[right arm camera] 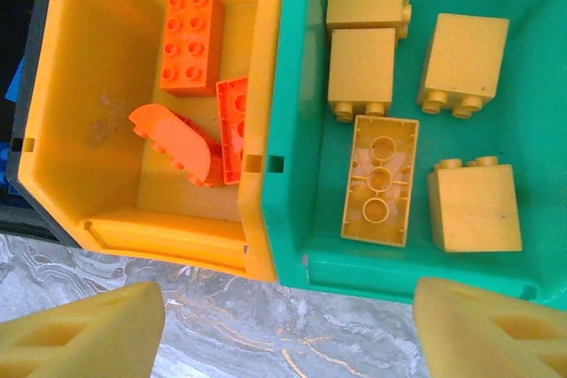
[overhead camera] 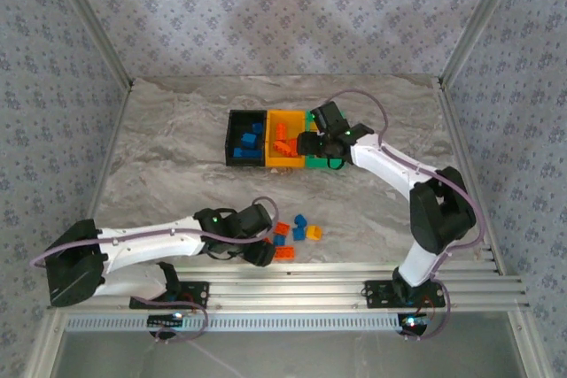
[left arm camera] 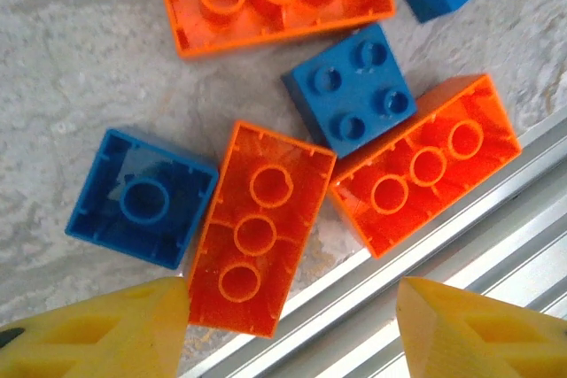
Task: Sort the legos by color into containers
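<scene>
We reckon the sorting mostly done: yellow legos [right arm camera: 464,59] sit in the green bin [right arm camera: 297,86], orange ones in the yellow-orange bin [right arm camera: 97,50] and blue ones in the black bin [overhead camera: 246,162], but loose bricks [overhead camera: 298,230] lie at lower centre beneath our open, empty left gripper [left arm camera: 292,329], and the right gripper [right arm camera: 288,329] hovers open and empty too.

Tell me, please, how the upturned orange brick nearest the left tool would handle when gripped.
The orange brick looks rigid, so it should not deform. Its glossy sides may slip in the left tool. Lying flat, hollow side up, it seems unlikely to roll.
</scene>
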You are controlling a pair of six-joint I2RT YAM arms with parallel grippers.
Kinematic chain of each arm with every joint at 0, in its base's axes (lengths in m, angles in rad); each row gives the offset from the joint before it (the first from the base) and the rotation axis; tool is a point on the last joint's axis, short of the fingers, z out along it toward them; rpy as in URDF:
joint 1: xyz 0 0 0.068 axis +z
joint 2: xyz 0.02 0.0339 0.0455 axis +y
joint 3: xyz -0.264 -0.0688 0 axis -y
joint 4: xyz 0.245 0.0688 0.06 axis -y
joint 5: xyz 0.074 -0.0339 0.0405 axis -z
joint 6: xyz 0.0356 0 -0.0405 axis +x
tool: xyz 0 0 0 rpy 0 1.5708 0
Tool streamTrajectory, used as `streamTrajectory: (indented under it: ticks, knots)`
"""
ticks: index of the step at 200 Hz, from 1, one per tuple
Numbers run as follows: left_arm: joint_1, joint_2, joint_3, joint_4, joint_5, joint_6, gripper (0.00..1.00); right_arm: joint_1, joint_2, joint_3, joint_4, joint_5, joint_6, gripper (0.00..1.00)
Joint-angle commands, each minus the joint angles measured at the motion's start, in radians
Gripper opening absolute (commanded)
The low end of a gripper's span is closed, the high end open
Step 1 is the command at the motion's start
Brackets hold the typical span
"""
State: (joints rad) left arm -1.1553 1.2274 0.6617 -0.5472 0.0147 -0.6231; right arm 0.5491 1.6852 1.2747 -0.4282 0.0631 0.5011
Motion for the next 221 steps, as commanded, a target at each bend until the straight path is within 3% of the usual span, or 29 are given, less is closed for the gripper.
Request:
streamTrajectory:
  ticks: [1,53,146,174,221]
  knots:
    - [-0.017,0.0,-0.021,-0.065,-0.006,-0.055,0.62,-0.006,-0.04,-0.014,0.019,-0.003,0.012,0.76]
    - [-0.036,-0.071,-0.053,-0.089,-0.081,-0.073,0.71,-0.02,-0.048,-0.044,0.032,-0.014,0.012,0.76]
    - [-0.035,0.162,-0.003,0.063,-0.122,0.045,0.7,-0.061,-0.116,-0.106,0.034,-0.021,0.008,0.78]
    - [-0.036,0.209,0.014,0.073,-0.127,0.059,0.62,-0.076,-0.131,-0.125,0.041,-0.025,0.007,0.78]
    - [-0.037,0.211,0.06,0.086,-0.144,0.098,0.67,-0.084,-0.135,-0.133,0.054,-0.041,0.006,0.78]
